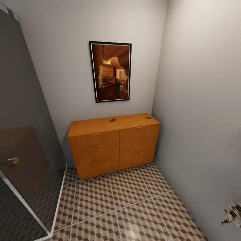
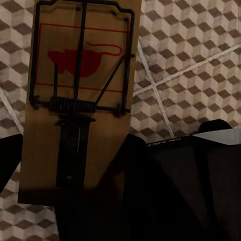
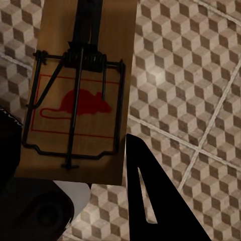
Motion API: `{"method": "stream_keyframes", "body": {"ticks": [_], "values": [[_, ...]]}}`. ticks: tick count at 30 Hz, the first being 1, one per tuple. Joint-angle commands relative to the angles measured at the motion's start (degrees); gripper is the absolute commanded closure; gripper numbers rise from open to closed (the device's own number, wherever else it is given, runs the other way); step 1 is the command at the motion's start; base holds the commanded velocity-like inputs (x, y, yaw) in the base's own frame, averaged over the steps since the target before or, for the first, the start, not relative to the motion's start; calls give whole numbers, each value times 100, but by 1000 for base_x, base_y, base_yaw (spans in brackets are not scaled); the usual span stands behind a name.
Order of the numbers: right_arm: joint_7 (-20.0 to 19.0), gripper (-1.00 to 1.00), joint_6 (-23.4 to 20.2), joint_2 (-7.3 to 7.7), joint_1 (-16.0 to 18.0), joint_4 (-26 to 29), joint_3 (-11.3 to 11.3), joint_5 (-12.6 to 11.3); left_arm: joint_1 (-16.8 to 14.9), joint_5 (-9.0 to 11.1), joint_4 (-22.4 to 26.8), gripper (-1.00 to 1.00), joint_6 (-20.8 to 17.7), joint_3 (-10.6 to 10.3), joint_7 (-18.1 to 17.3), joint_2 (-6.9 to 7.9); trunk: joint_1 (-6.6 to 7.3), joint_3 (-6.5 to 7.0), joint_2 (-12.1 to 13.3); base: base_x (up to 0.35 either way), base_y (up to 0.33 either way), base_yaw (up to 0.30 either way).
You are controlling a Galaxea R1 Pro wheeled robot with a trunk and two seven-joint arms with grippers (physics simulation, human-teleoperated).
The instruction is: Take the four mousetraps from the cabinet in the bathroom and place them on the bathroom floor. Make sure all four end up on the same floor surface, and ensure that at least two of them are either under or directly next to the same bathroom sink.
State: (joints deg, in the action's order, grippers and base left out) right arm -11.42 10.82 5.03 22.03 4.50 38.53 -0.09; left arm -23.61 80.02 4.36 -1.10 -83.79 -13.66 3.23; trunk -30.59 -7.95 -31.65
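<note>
We note a framed picture (image 1: 110,71) on the pale back wall (image 1: 63,60), black frame, warm orange-brown scene inside, hung upright. A second pale wall (image 1: 201,100) meets it at the corner on the right. At the left stands a dark tinted glass panel (image 1: 23,134) with a pale lower edge running along its base. A small handle (image 1: 12,161), grey with an orange end, sits on that glass near its left margin.

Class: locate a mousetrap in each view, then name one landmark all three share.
Head view: two small dark mousetraps on the glossy orange-brown cabinet top.
Left wrist view: tan wooden mousetrap, red mouse print, between the fingers.
Right wrist view: a second printed mousetrap, held likewise.
Shared: cube-patterned floor tiles.
</note>
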Motion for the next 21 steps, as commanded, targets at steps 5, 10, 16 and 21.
{"method": "stream_keyframes", "body": {"ticks": [5,10,16,21], "values": [[-34,100,17,1,-2,1,-3,-19,-4,48,5,100,0,-41,-12,4,-2,-10,-9,-24,0,0],[-33,100,16,-2,0,6,-4,-18,-4,48,11,100,4,-41,-7,3,-2,-10,-9,-249,0,0],[-35,100,16,-1,0,7,-4,-11,-4,49,-2,100,11,-41,-5,9,-2,-10,-9,-326,0,0],[-29,100,29,-2,0,5,-4,-6,-4,49,-5,100,13,-41,-5,17,-2,-11,-9,-224,0,33]]}}
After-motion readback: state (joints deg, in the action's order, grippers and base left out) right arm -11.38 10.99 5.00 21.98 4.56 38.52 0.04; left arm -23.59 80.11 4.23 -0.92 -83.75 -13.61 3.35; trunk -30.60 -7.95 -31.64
